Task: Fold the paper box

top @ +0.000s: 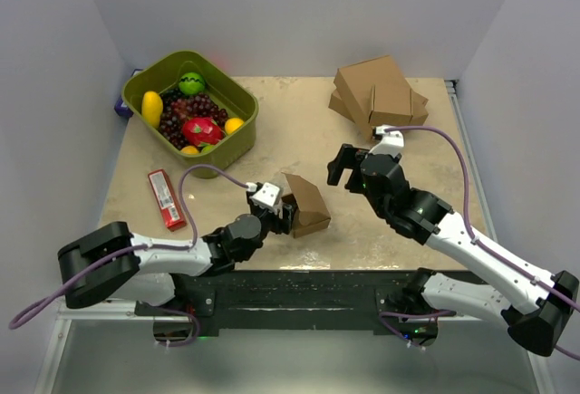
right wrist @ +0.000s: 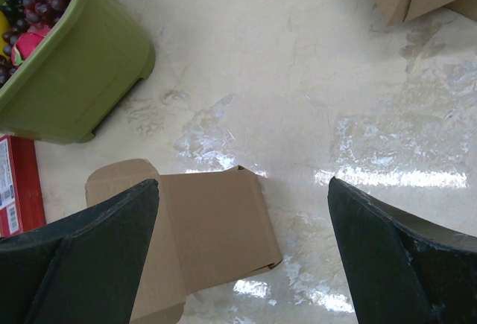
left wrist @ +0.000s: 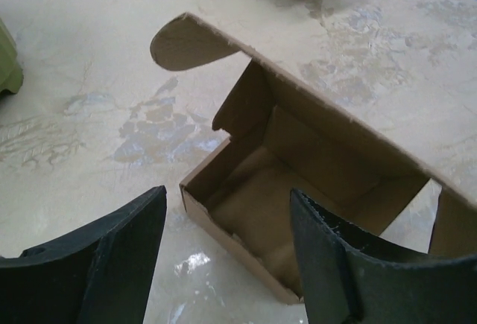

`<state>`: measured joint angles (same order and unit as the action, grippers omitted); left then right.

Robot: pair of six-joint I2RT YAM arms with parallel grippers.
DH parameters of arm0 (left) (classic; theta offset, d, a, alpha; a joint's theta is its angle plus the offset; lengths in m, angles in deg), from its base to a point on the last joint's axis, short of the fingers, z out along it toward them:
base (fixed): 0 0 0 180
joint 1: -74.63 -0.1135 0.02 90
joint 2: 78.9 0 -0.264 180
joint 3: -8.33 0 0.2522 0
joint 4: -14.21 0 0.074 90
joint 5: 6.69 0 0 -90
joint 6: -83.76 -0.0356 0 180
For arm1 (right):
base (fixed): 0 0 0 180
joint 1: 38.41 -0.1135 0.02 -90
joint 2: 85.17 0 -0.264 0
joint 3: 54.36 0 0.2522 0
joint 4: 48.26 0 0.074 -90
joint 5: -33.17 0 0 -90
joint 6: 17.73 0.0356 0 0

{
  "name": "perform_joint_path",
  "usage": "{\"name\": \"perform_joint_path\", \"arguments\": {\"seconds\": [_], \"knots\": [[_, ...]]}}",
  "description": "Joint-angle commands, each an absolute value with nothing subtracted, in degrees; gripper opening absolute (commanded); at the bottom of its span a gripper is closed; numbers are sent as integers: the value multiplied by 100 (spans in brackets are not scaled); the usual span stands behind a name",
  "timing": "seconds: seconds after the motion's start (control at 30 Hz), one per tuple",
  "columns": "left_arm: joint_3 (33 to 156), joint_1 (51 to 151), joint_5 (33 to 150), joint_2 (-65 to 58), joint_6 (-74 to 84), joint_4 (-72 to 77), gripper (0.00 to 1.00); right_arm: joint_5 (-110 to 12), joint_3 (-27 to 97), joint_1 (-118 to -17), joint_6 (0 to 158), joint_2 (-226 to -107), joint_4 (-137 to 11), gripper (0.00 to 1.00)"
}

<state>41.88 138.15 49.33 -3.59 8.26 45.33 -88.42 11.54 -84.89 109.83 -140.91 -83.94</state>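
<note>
The paper box (top: 306,204) sits near the table's front centre, a small brown cardboard tray with its lid flap standing up. In the left wrist view the paper box (left wrist: 298,167) shows its open inside, a rounded tab at the far left. My left gripper (top: 286,214) is at its near-left side, open; its fingers straddle the box's front wall (left wrist: 227,199) without pinching it. My right gripper (top: 340,168) hovers open to the right, above the box. From there the lid (right wrist: 212,227) lies below my right gripper (right wrist: 242,190), nothing between the fingers.
A green basket (top: 239,133) of fruit stands at the back left, also seen as the green basket (right wrist: 82,71). A red packet (top: 167,198) lies left of the box. Several larger brown cartons (top: 379,93) are piled at the back right.
</note>
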Motion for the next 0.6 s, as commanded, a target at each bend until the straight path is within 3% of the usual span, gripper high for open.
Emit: {"name": "perform_joint_path", "arguments": {"seconds": [0.0,0.43,0.57], "knots": [[3914,13852,5123,-937,1274,3826,72,-8785,1143,-8473,11050,-13984,-8347,99],[4027,13773,4754,-3775,2198,1092,78,-8601,1125,-8473,11024,-13694,-8672,97],[4616,13196,5593,-3918,2136,565,81,-8425,827,-8473,10910,-13509,-8558,97]]}}
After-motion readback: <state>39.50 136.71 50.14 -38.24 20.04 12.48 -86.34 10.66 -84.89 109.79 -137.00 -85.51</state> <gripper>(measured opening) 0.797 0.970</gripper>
